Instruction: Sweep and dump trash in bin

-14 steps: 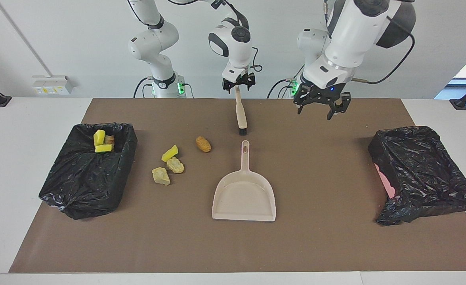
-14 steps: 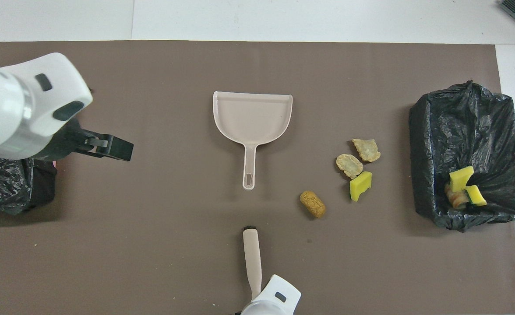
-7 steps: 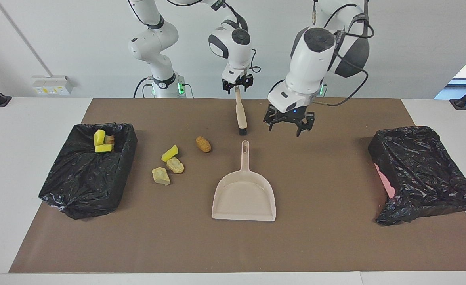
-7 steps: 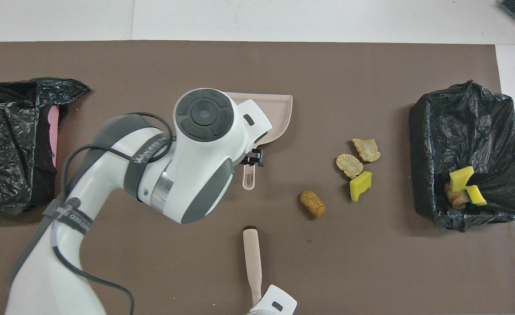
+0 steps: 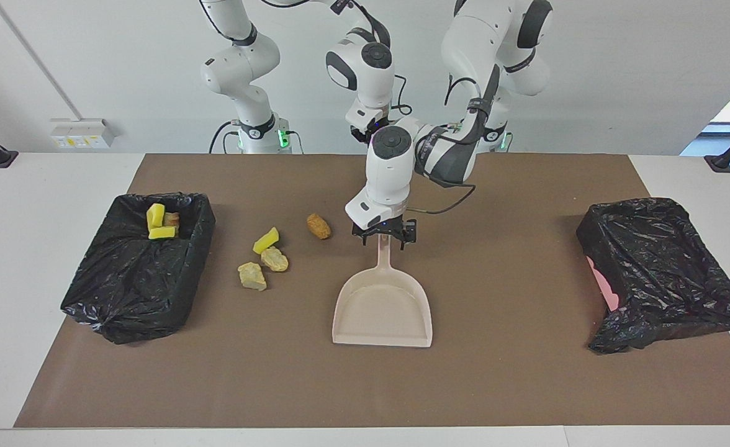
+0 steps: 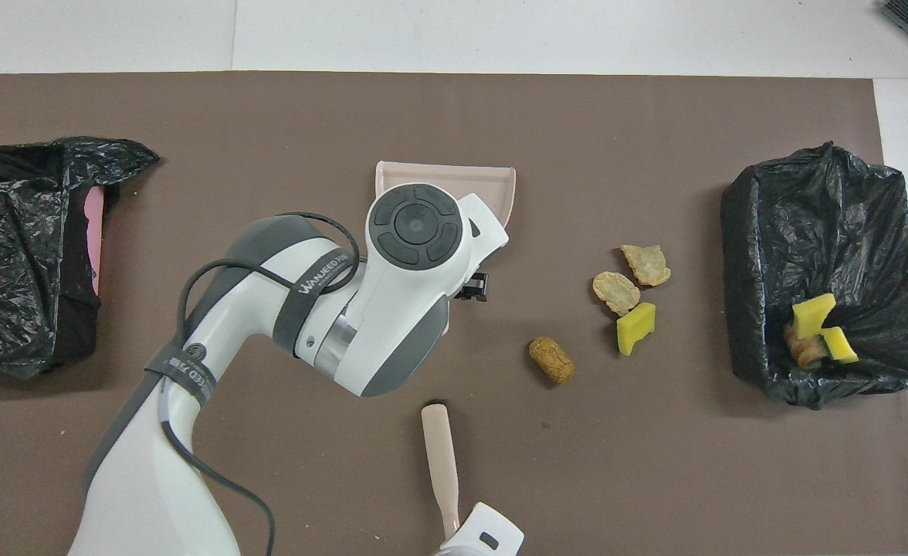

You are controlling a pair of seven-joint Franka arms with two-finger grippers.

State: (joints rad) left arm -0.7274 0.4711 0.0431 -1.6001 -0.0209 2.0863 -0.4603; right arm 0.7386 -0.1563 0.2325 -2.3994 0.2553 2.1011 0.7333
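Left end effector (image 5: pixel 383 239) has swung over dustpan (image 5: pixel 382 307) handle.

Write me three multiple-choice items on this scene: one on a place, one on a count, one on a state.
1. Where is the dustpan?
A. lying on top of the brush
B. flat on the mat, farther from the robots than the brush
C. held up in the air

2. How many trash pieces lie loose on the mat?
A. four
B. two
C. seven

3. The right gripper is:
A. open over the dustpan
B. open over the trash pieces
C. shut on the brush

Answers:
1 B, since the pan rests on the mat.
2 A: a yellow wedge, two tan lumps and a brown lump.
3 C, since it clamps the brush handle.
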